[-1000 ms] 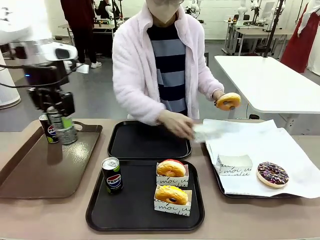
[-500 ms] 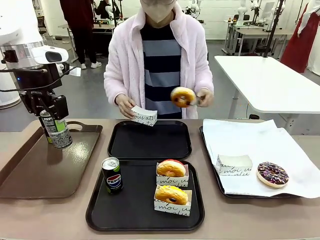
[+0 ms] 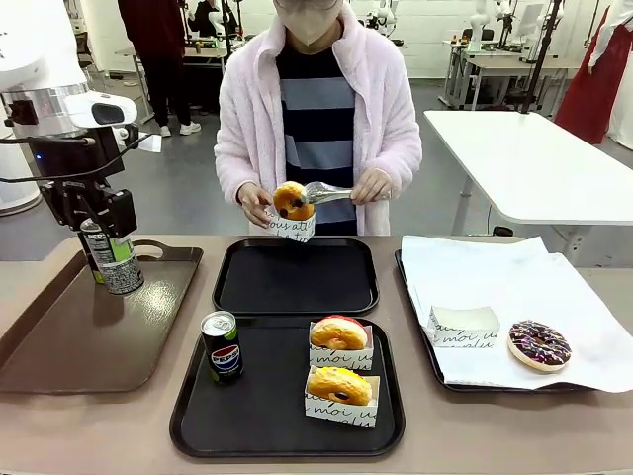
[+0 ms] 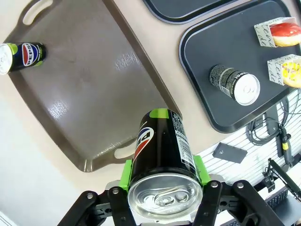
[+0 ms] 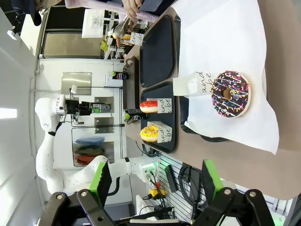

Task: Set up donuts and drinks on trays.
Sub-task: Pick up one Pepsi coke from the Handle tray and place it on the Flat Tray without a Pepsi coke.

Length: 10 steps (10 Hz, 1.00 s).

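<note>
My left gripper [image 3: 107, 237] is shut on a black Pepsi can [image 3: 119, 267], held just above the brown tray; the left wrist view shows its green pads clamping that can [image 4: 162, 155]. A second Pepsi can [image 4: 21, 54] stands on the brown tray. On the near black tray [image 3: 267, 406] stand a can [image 3: 223, 346], a red-topped donut [image 3: 338, 333] and a yellow donut [image 3: 339, 384], each in a paper holder. The far black tray [image 3: 297, 282] is bare. Above it the person lowers a glazed donut [image 3: 293, 200] with tongs into a hand-held holder [image 3: 290, 229]. My right gripper [image 5: 156, 188] is open.
The brown handled tray [image 3: 79, 346] lies at the left. At the right, a paper-lined tray [image 3: 514, 287] carries a chocolate sprinkled donut [image 3: 539, 344] and an empty paper holder [image 3: 465, 325]. The person stands close at the far edge.
The person picked a holder up in one hand and swung the tong-held donut from the right down onto it. My left gripper kept the can at about the same height and shifted left.
</note>
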Tool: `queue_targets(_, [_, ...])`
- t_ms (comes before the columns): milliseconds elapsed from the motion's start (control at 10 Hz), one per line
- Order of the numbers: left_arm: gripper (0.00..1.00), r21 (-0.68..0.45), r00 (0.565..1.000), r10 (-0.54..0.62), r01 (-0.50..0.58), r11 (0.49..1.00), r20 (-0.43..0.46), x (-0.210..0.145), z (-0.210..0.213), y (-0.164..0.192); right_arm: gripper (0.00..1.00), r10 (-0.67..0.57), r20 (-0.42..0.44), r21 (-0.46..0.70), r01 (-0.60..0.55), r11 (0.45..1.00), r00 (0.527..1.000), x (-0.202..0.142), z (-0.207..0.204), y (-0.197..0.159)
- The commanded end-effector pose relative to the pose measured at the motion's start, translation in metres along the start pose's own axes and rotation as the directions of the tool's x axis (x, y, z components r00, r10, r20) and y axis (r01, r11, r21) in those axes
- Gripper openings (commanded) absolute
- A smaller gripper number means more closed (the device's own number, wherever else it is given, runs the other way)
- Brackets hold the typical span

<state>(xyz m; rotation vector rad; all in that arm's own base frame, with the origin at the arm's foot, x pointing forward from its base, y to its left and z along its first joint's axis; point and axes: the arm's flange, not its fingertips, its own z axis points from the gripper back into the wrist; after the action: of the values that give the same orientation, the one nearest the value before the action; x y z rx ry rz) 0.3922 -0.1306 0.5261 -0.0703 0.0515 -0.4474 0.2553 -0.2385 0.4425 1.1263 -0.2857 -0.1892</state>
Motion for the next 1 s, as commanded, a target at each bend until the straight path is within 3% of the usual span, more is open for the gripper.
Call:
queue_targets(0, [0.58, 0.023, 1.0, 0.017, -0.017, 1.0, -0.016, 0.035, -0.008, -0.008, 1.0, 0.015, 0.007, 0.018, -0.015, 1.0, 1.0, 0.001, 0.001, 0.0])
queue_targets(500, [0.58, 0.012, 0.997, 0.025, -0.026, 1.0, 0.07, 0.124, -0.053, -0.028, 1.0, 0.015, 0.007, 0.018, -0.015, 1.0, 1.0, 0.001, 0.001, 0.0])
queue_targets(700, [0.58, 0.012, 0.999, -0.046, 0.045, 0.999, 0.03, 0.112, -0.056, -0.028, 1.0, 0.015, 0.007, 0.018, -0.015, 1.0, 1.0, 0.001, 0.001, 0.0])
queue_targets(900, [0.58, -0.05, 0.983, -0.183, 0.183, 0.982, -0.001, 0.059, -0.026, -0.019, 1.0, 0.015, 0.007, 0.018, -0.015, 1.0, 1.0, 0.001, 0.001, 0.0])
